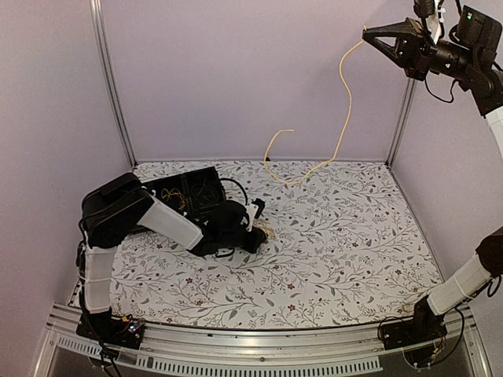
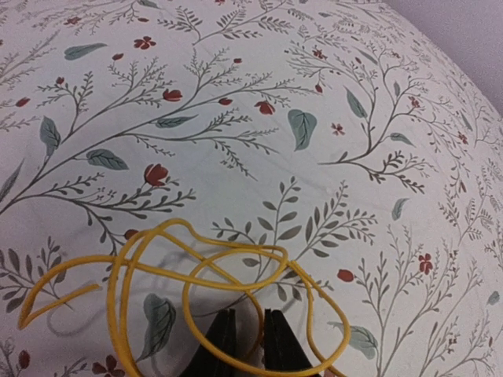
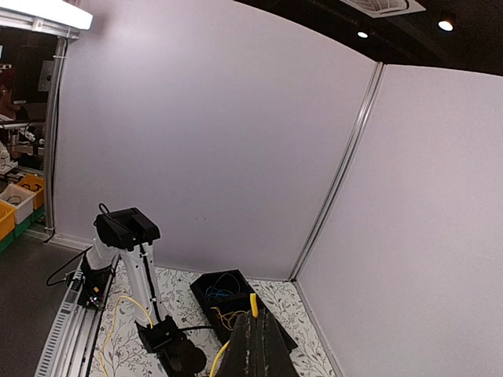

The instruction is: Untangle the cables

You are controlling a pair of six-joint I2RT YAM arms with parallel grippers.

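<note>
The right tool is up high at the far right, clenched on one end of a long yellow cable. The cable hangs down in a slack curve, touches the tabletop near the far wall, and its free end curls up off the surface. It hangs free of anything else.

The left tool is low on the tabletop, just right of a black box at the far left. More thin wires sit in that box, blue and yellow as far as I can make out. In front of it lies a looped yellow cable, several loose rings crossing over each other. The tool's two sides stand nearly together with one strand running between them, but it isn't pinched on that strand, which lies loose between them.

These wires look light, limp and a bit springy. They'll drag and follow rather than resist, and a thin smooth jacket may slip from a weak pinch. I'd take hold on a single strand near a free end, away from the crossings, so pulling opens the loops rather than tightening them.
</note>
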